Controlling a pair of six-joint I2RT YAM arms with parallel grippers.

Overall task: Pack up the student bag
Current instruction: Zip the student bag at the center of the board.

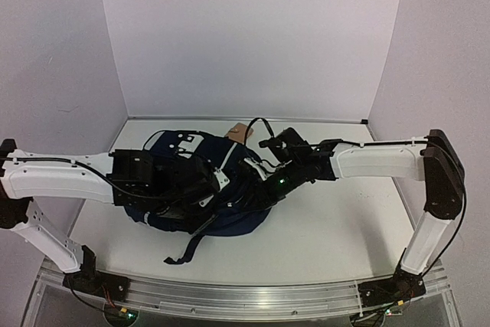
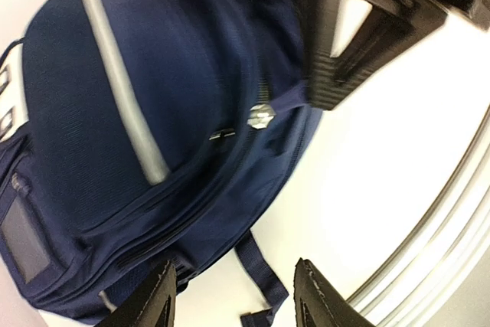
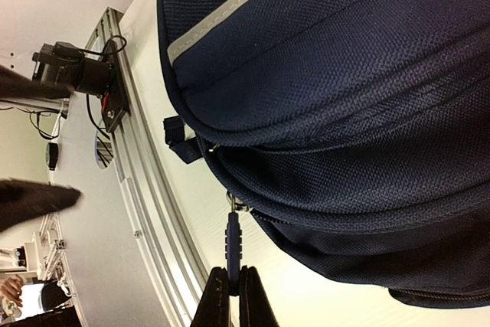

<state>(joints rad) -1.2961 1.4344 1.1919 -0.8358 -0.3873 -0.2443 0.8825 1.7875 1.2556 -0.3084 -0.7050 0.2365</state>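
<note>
The student bag [image 1: 243, 218] is a navy backpack lying flat in the middle of the table, with both arms reaching over it. Its grey stripe [image 2: 122, 82] shows in the left wrist view. My left gripper [image 2: 236, 285] hovers open above the bag's lower edge and a loose strap [image 2: 264, 273], with nothing between its fingers. My right gripper [image 3: 233, 289] is shut on a dark blue zipper pull [image 3: 233, 239] at the bag's [image 3: 329, 74] side seam. The pull stands straight out from its metal slider [image 3: 239, 204]. The bag's inside is hidden.
A tan, cardboard-like piece [image 1: 240, 132] peeks out behind the bag. A black strap [image 1: 187, 250] trails toward the aluminium rail [image 1: 245, 296] along the near table edge. White walls close in the back and sides.
</note>
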